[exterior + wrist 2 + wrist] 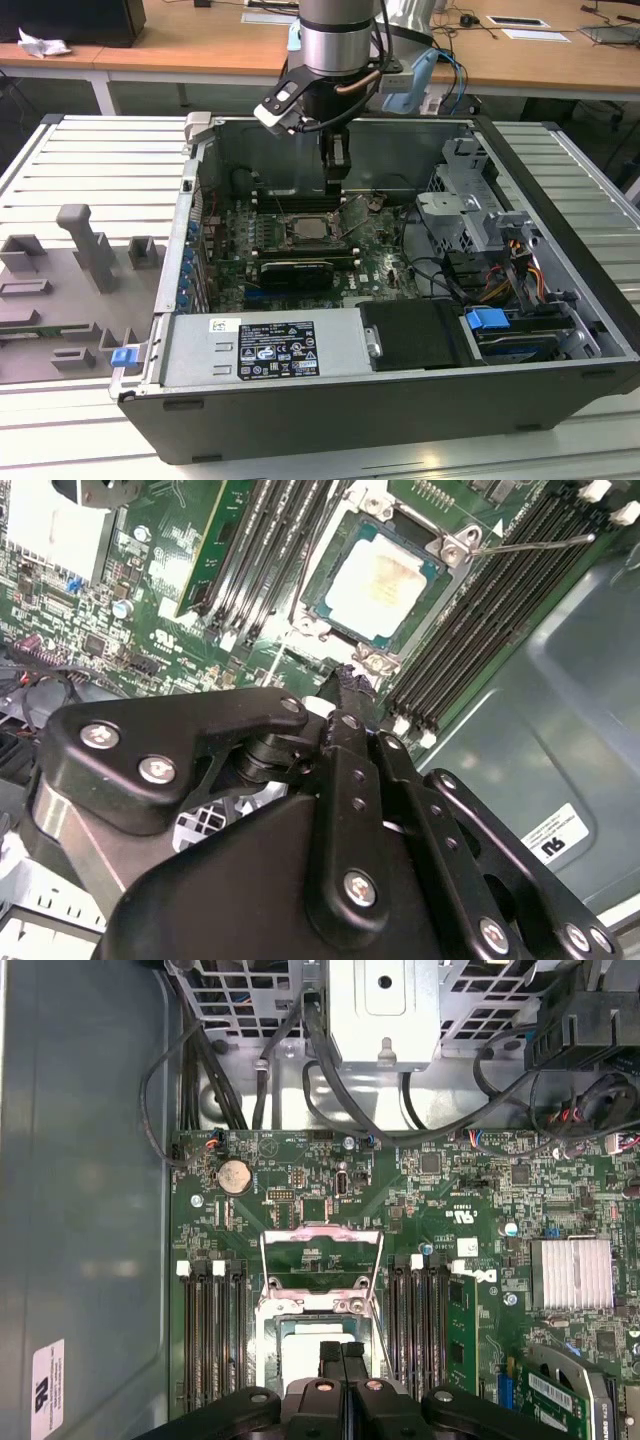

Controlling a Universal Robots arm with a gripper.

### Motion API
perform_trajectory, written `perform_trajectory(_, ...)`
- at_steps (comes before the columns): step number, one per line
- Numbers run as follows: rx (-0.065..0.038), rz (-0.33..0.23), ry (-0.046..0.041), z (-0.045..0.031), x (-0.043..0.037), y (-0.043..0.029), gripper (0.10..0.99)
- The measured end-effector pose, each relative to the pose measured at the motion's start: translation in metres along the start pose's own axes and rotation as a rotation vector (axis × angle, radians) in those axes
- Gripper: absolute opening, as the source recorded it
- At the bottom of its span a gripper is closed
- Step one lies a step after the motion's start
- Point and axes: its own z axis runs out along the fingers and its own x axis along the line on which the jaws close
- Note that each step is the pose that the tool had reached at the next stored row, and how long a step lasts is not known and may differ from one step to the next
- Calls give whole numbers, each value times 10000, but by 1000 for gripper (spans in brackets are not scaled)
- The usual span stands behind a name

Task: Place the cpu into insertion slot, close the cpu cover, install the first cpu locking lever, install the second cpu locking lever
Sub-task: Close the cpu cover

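inside the open computer case [350, 425], which lies on its side on the grey slatted worktop [90, 160], the gripper [337, 188] hangs straight down over the green motherboard [385, 255]. in the exterior view its tip is by the far edge of the insertion slot [290, 245].

the cpu [385, 575] sits flat in that slot, pale metal top up, with a thin green border around it. in the first wrist view the cpu [315, 1332] shows just beyond the fingertips. the cpu cover [322, 1232] is not closed: it stands swung up off the slot, and the board shows through its square cut-out. in the second wrist view a thin metal lever [530, 544] reaches out from one corner of the slot across the long black memory slots [270, 550].

the gripper's fingers are pressed together with nothing between them, as both wrist views show [350, 680] [341, 1348]. the tip is close to the slot's metal rim [375, 662], but i cannot tell whether it touches.

memory slots flank the insertion slot on both sides. a thin circuit board stands on the near side of the slot in the exterior view. grey fixture blocks [90, 250] stand on the worktop at the exterior view's left, well apart from the case.
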Motion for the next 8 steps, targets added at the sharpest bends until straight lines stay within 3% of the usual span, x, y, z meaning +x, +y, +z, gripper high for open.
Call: perform_trajectory(8,0,1,-5,6,1,82,106)
